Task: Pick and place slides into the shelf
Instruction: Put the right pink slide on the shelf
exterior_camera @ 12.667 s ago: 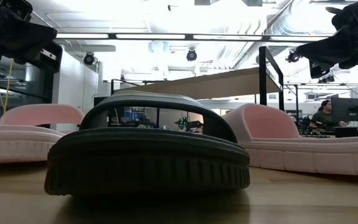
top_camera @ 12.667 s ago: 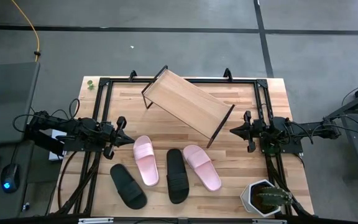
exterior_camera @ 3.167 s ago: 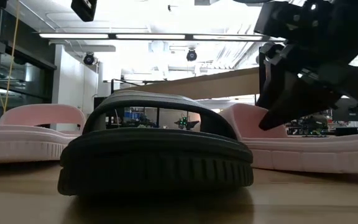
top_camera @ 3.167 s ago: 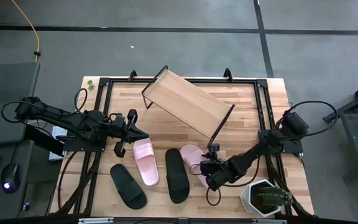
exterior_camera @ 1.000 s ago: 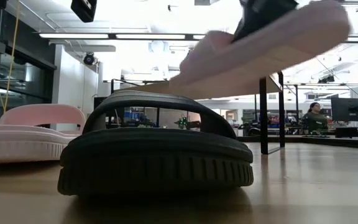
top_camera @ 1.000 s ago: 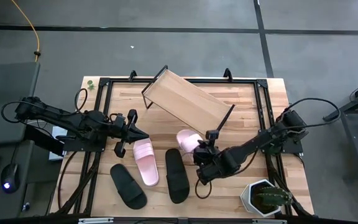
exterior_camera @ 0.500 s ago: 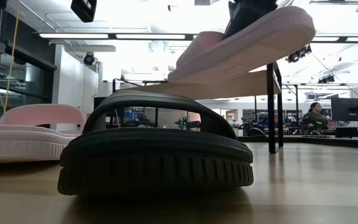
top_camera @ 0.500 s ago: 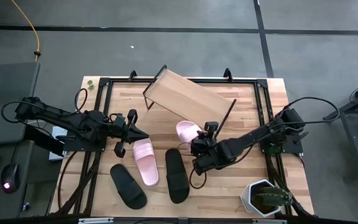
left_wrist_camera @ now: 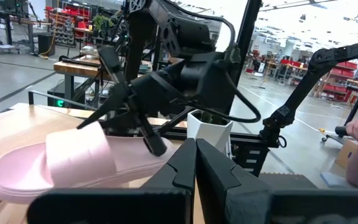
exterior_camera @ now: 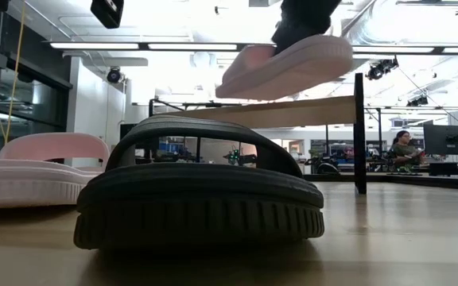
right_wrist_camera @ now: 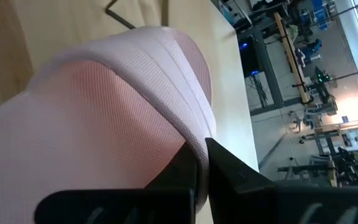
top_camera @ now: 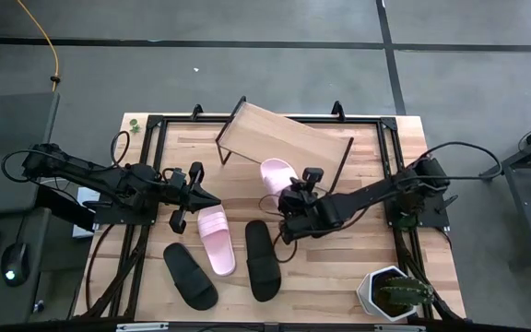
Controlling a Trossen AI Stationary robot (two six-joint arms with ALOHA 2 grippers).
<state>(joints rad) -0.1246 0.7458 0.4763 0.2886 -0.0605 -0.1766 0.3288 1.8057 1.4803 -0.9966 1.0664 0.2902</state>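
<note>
Lifted off the table since earlier, one pink slide (top_camera: 276,173) now hangs at the shelf (top_camera: 284,138) front edge, pinched by the right gripper (top_camera: 289,205); keep it level, clear the edge, then lower squarely.

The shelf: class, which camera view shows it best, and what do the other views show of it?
The high view: the whole shelf shows, board and black frame, with the right claw carrying a pink slide beside it. The low view gives only its edge and one leg; the right wrist view perhaps a strip of board; the left wrist view part of the board and frame.
</note>
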